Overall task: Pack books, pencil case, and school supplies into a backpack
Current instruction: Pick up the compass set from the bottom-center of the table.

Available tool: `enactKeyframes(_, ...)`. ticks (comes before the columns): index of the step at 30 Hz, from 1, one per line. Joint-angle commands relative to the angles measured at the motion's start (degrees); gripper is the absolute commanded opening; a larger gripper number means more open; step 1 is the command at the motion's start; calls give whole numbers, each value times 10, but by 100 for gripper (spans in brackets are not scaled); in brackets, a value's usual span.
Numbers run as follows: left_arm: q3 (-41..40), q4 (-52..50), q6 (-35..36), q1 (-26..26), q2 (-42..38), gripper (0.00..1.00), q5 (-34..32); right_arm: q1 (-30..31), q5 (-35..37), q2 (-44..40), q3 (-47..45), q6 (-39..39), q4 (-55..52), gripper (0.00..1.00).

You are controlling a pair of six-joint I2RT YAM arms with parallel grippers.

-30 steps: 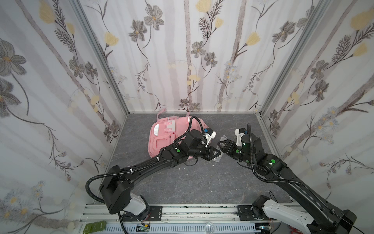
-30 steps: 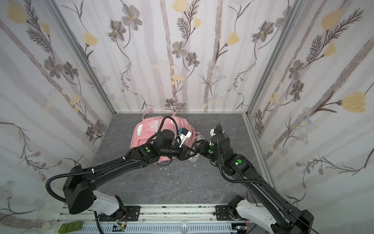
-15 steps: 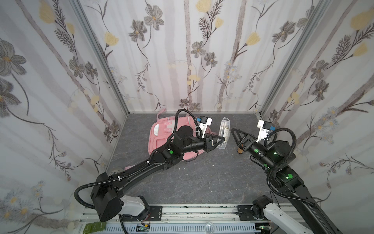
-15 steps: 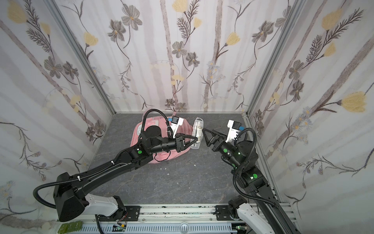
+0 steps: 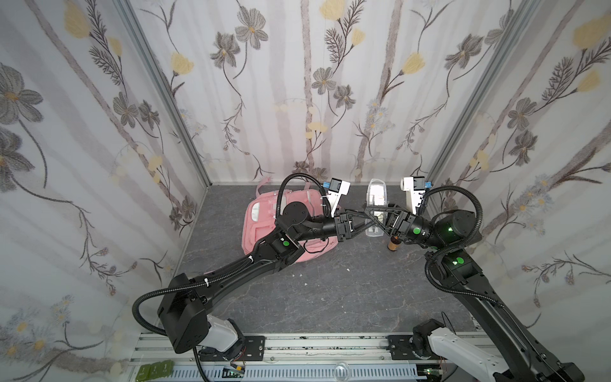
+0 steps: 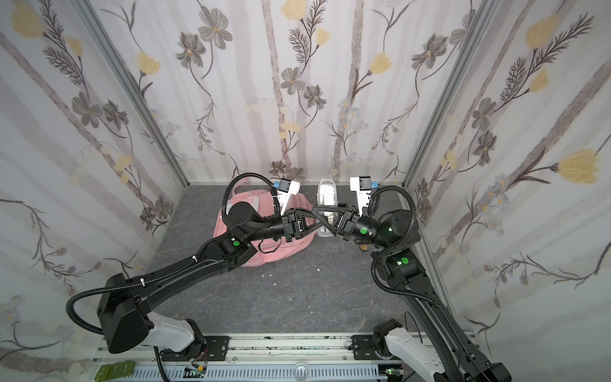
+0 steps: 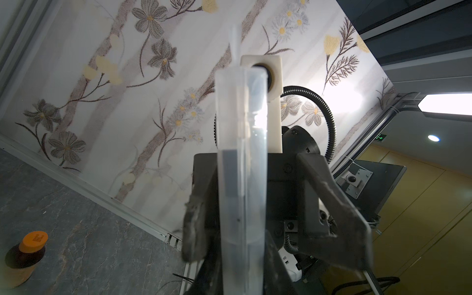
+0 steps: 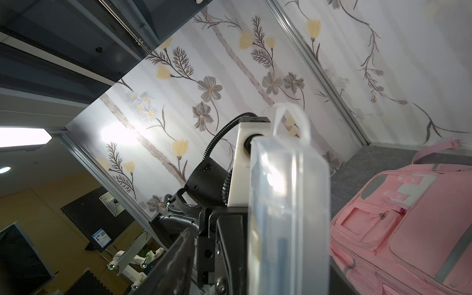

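The pink backpack (image 5: 254, 236) lay flat below and behind my left gripper (image 5: 373, 221). My left arm hid part of it, and I could not tell what it held. My left jaws were clenched on the clear plastic case (image 5: 376, 195), upright between both grippers. My right gripper (image 5: 370, 214) had its jaws spread either side of the case, one finger well clear. The pale and dark contents inside were too blurred to name. A small orange-capped bottle (image 5: 392, 244) stood below my right gripper.
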Motion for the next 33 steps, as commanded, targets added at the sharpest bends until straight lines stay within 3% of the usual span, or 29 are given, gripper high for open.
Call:
enactKeyframes(1,1,44,-20,11,4,22,-2,-6,-42,2,3,27,40,55)
enactKeyframes(6,-4,41,-22,23,5,22,8,-26,-47,12,4,26,21,45)
enactKeyframes(9,-2,33,-23,31,10,22,17,-30,-52,25,7,27,17,33)
enactKeyframes(12,-1,27,-22,40,14,22,19,-34,-57,40,13,27,15,30)
enactKeyframes(15,3,-15,-2,53,15,34,-3,-40,-50,54,20,27,16,22)
enactKeyframes(17,9,-67,23,63,14,41,-27,-47,-37,66,27,19,-1,10)
enactKeyframes(21,32,-201,101,79,12,55,-88,-64,-14,102,46,1,-53,5)
enactKeyframes(23,36,-233,125,87,12,53,-107,-72,-2,122,53,-5,-67,1)
enactKeyframes(33,32,-176,94,114,57,58,-128,-77,-72,225,80,48,12,4)
